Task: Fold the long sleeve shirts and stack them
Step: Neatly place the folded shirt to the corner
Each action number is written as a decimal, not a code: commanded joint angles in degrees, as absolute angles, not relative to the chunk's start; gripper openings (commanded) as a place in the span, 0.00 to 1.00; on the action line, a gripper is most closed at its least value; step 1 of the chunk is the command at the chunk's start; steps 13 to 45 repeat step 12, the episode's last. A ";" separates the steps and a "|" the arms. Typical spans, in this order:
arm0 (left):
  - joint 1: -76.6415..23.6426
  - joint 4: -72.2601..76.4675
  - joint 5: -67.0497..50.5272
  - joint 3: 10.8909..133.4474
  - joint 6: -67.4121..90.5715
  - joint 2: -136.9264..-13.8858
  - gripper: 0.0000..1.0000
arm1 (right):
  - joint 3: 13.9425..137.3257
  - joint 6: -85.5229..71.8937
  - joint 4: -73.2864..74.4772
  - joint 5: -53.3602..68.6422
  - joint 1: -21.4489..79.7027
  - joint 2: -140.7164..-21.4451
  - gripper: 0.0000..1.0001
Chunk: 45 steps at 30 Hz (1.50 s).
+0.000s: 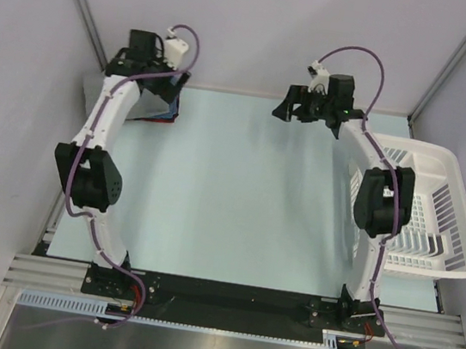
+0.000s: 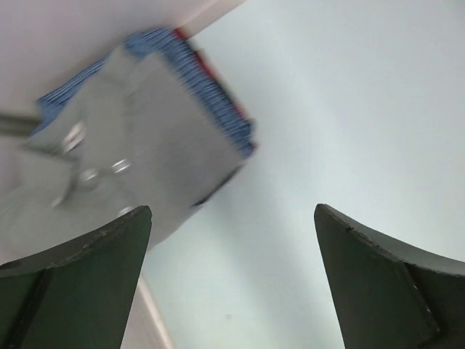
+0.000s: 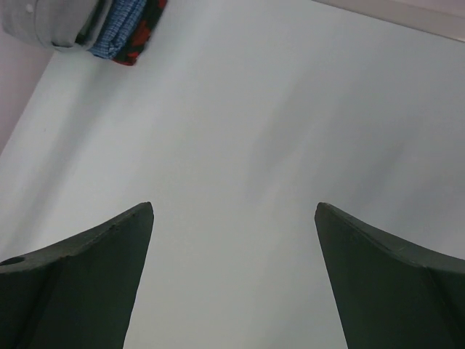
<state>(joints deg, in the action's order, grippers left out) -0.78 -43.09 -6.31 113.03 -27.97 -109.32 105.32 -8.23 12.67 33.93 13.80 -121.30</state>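
Note:
The long sleeve shirts lie folded in one stack at the table's far left corner. In the left wrist view the grey shirt is on top, with the blue shirt's edge under it and a strip of dark red below that. My left gripper hovers above the right side of the stack, open and empty; from above it sits over the stack's far edge. My right gripper is open over bare table at the far centre-right. The right wrist view shows the stack far off.
A white slatted plastic basket stands at the table's right edge beside the right arm. Grey walls close in the table at the back and on both sides. The light blue tabletop lies between the arms.

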 commanded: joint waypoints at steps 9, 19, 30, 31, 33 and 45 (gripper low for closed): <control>-12.13 -37.18 -12.56 94.15 -12.66 -106.17 0.99 | 82.11 6.85 21.44 26.11 10.99 -99.24 1.00; -12.13 -34.90 -12.57 90.89 -12.48 -104.33 0.99 | 77.53 8.43 21.27 24.96 11.42 -96.51 1.00; -12.13 -34.90 -12.57 90.89 -12.48 -104.33 0.99 | 77.53 8.43 21.27 24.96 11.42 -96.51 1.00; -12.13 -34.90 -12.57 90.89 -12.48 -104.33 0.99 | 77.53 8.43 21.27 24.96 11.42 -96.51 1.00; -12.13 -34.90 -12.57 90.89 -12.48 -104.33 0.99 | 77.53 8.43 21.27 24.96 11.42 -96.51 1.00; -12.13 -34.90 -12.57 90.89 -12.48 -104.33 0.99 | 77.53 8.43 21.27 24.96 11.42 -96.51 1.00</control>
